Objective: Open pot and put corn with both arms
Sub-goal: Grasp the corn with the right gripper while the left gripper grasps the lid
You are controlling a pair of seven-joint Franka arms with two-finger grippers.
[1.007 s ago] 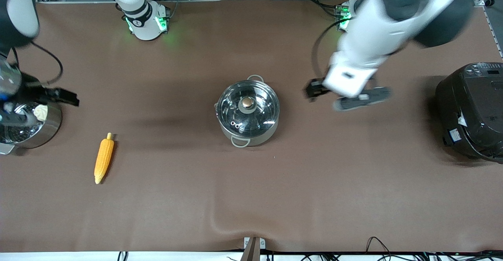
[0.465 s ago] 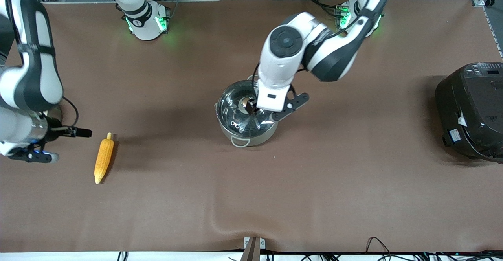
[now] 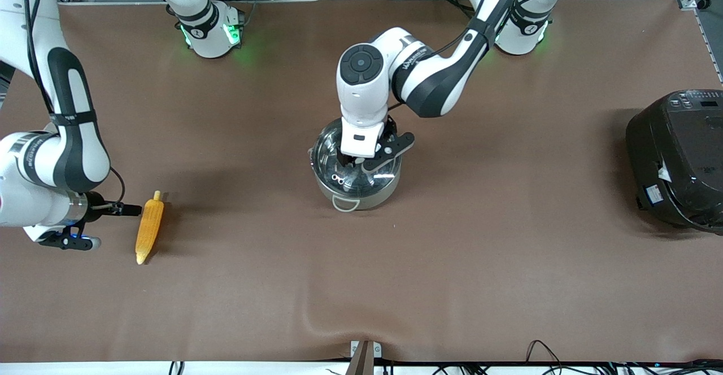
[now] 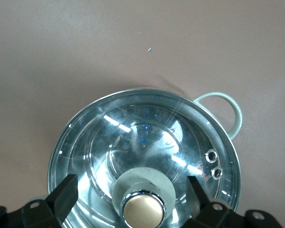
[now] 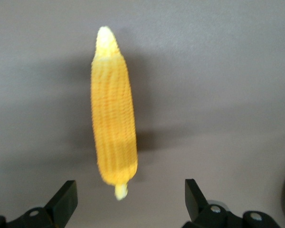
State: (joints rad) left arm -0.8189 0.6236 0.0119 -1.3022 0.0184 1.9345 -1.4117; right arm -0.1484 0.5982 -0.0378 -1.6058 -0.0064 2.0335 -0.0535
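Note:
The pot point(image 3: 357, 186) stands mid-table with its glass lid point(image 4: 133, 137) on. My left gripper point(image 3: 355, 160) is over the lid. In the left wrist view it point(image 4: 130, 186) is open, one finger on each side of the tan knob point(image 4: 142, 210), not touching it. The corn point(image 3: 149, 225) lies on the cloth toward the right arm's end, stem stub pointing at the robots. My right gripper point(image 3: 127, 210) hovers by the stem end. In the right wrist view it point(image 5: 129, 187) is open and empty, with the corn point(image 5: 113, 123) stretching away from between the fingers.
A big black cooker point(image 3: 678, 160) stands at the left arm's end of the table. The brown cloth point(image 3: 452, 251) has a low wrinkle near the edge closest to the front camera. Pale loop handles point(image 3: 344, 204) stick out of the pot.
The left arm swung in from the cooker's side and came down over the pot lid's knob. The right arm moved nearer to the front camera, to the corn's stem end.

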